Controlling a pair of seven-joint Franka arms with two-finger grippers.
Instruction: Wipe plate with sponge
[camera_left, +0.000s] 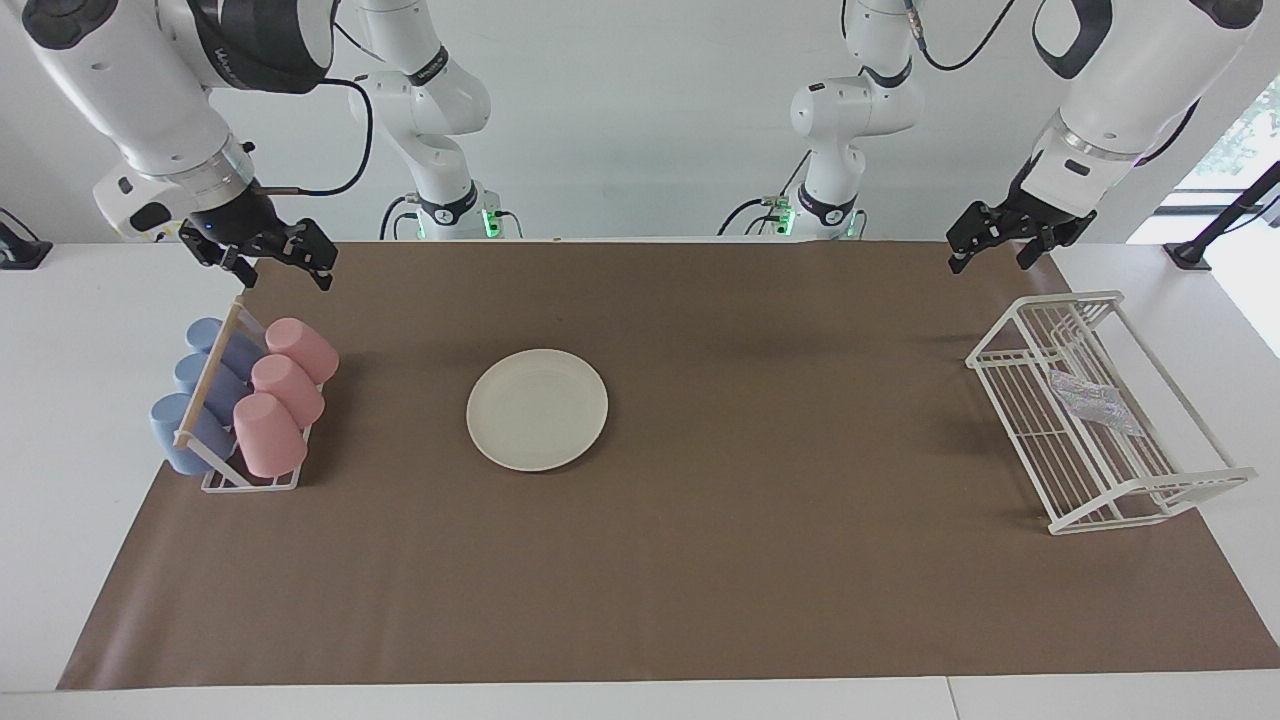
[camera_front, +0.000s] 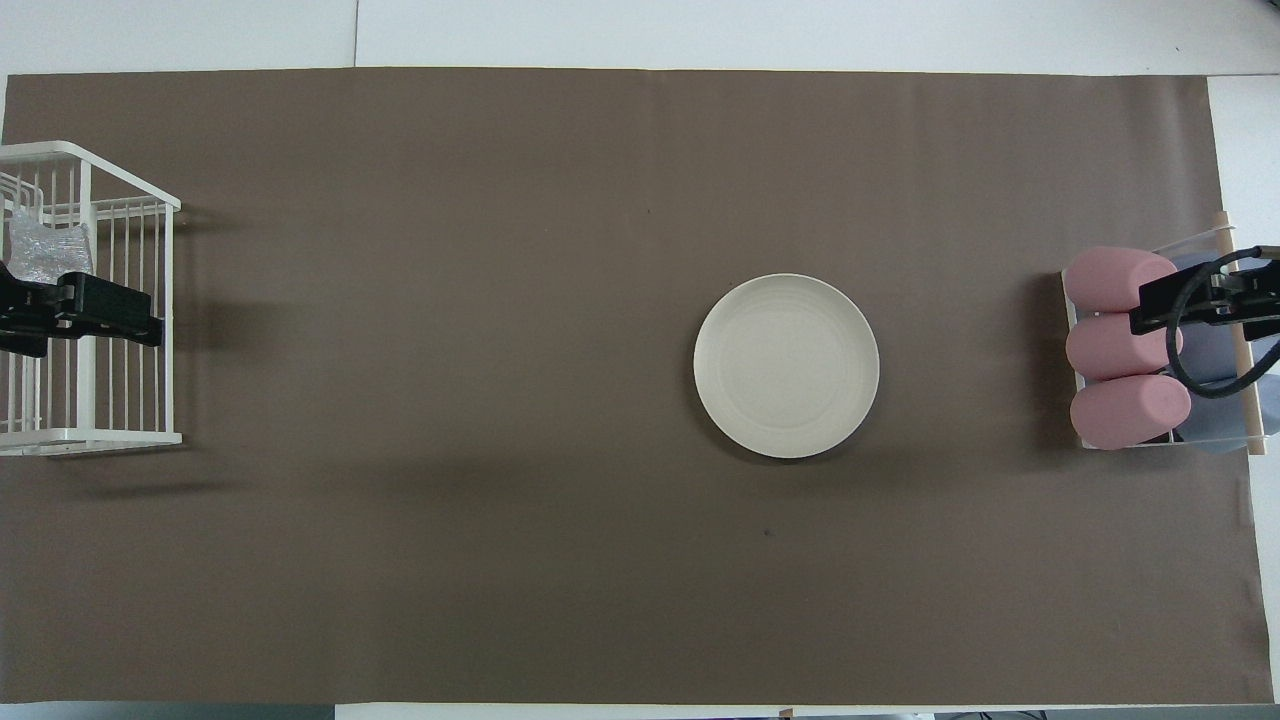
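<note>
The plate (camera_left: 537, 409) lies flat on the brown mat (camera_left: 700, 560) that covers the worktop (camera_left: 60, 420), toward the right arm's end, with nothing on it. The sponge (camera_left: 1092, 401) rests inside the white wire rack (camera_left: 1180, 400) at the left arm's end, well apart from the plate.

The facing view shows the lower parts of both arms and both grippers raised in the air. The overhead view shows only the grippers' tips, and there the left gripper covers part of the rack just beside the sponge.

The left gripper (camera_left: 993, 244) hangs over the rack's end nearer the robots, its fingers apart, holding nothing. The right gripper (camera_left: 272, 262) hangs by the cup rack (camera_left: 250, 482) with its pink cups (camera_left: 287, 388) and blue cups (camera_left: 190, 420), fingers likewise apart and empty.
</note>
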